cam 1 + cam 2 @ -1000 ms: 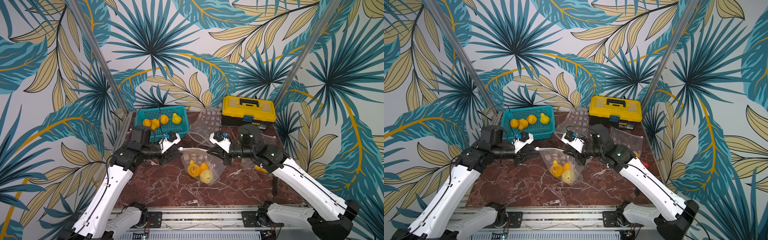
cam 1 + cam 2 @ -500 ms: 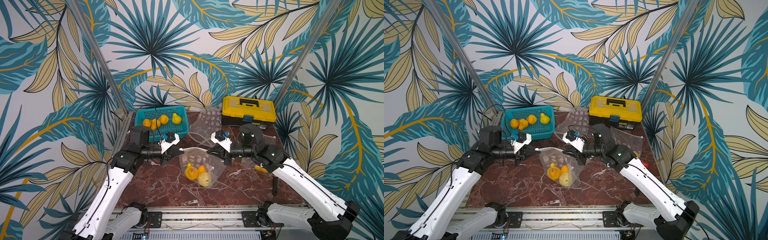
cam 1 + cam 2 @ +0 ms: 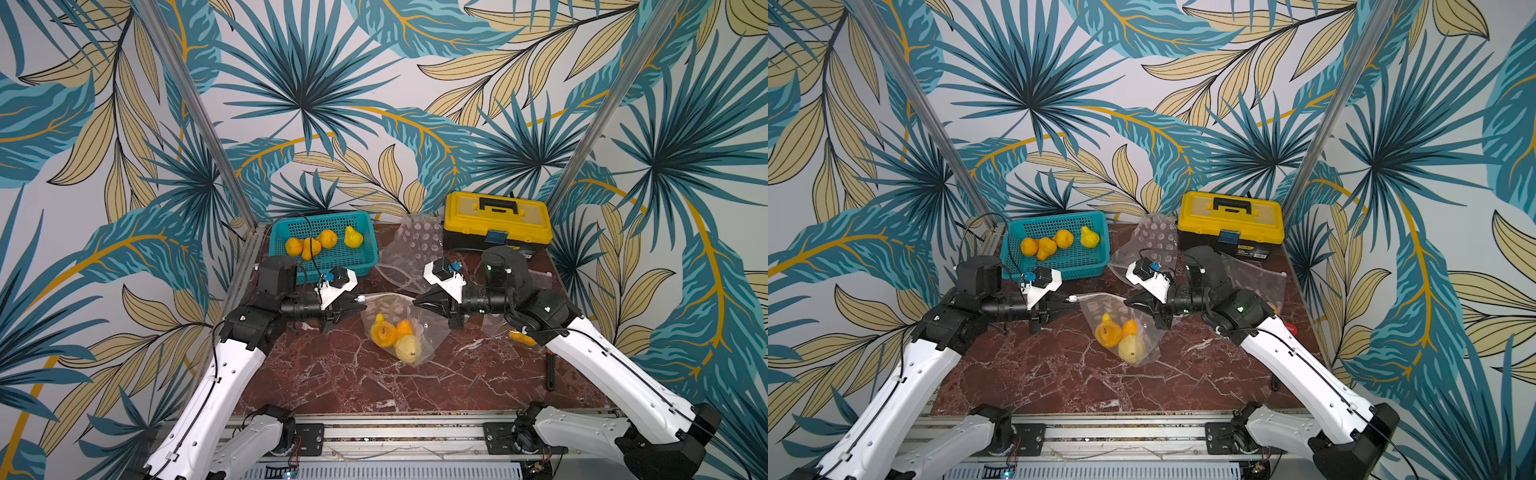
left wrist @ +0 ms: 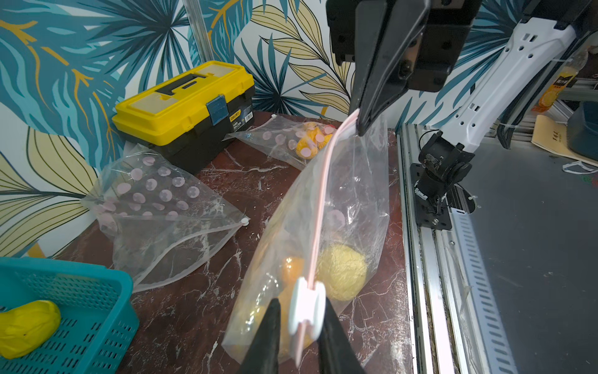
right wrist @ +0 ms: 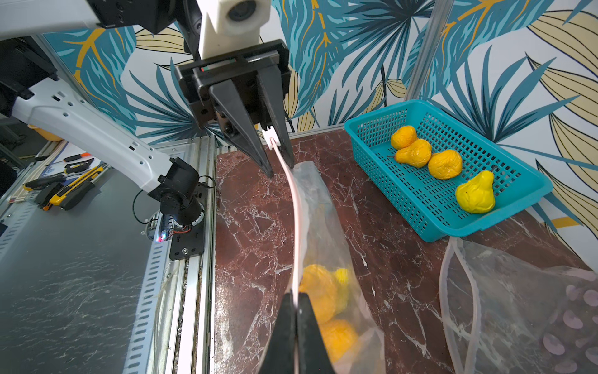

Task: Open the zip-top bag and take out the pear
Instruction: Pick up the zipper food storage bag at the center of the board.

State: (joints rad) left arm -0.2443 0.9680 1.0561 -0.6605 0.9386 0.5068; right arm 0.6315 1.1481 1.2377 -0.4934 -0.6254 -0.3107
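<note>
Left wrist view: white zipper slider (image 4: 305, 306) sits between the left tool's (image 4: 299, 327) two black fingers, tips just past it on either side; contact not clear.
Left tool state: fingers a little apart, straddling the slider; real clamp or not, cannot tell.
Right tool (image 5: 296, 311): fingers together, pinching the pink zip strip (image 5: 296, 226) at the opposite end of the bag mouth.
Zip-top bag (image 3: 401, 328): hangs stretched between both tools in both top views, mouth edge up, lower part resting on the marble bench (image 3: 332, 374); zip strip runs taut from slider to right tool.
Pear (image 3: 408, 347): pale yellow, inside the bag at its bottom, below the zip line and between the two tools, nearer the right one; orange fruit (image 3: 384, 334) packed against it.
Slider position: at the left-tool end of the strip; whether the strip is sealed, cannot tell.
Other items: teal basket (image 3: 361, 266) with four fruits behind the left tool; yellow toolbox (image 3: 496, 222) behind the right tool; empty dotted bag (image 3: 409, 249) between them; another bag with fruit (image 4: 301, 142) near the toolbox.
</note>
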